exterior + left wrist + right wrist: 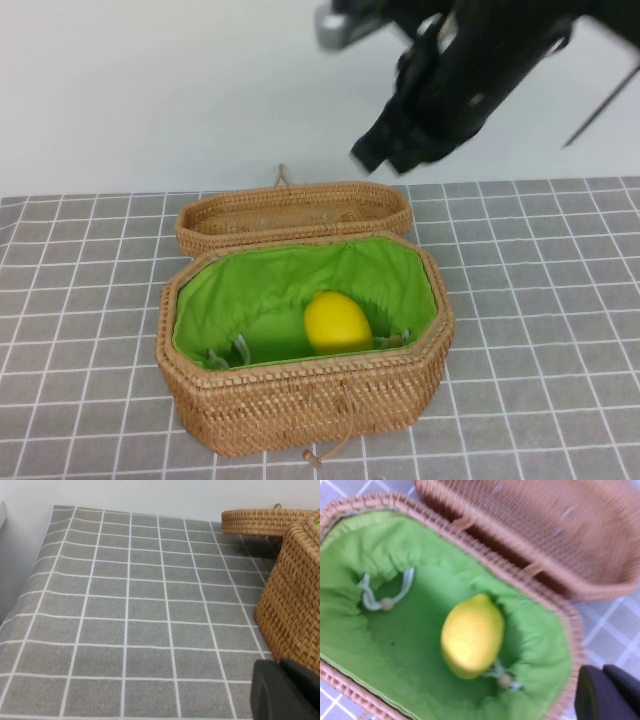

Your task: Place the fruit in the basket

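Observation:
The yellow lemon lies inside the deep wicker basket, on its green lining, right of the middle. It also shows in the right wrist view, free of any grip, inside the basket. My right gripper hangs high above the basket's far right side; its fingers are together and hold nothing. My left gripper is low on the near side, away from the basket, fingers together and empty. It is out of the high view.
The shallow unlined wicker lid lies right behind the basket, touching its far rim; it also shows in the right wrist view and the left wrist view. A grey gridded mat covers the table.

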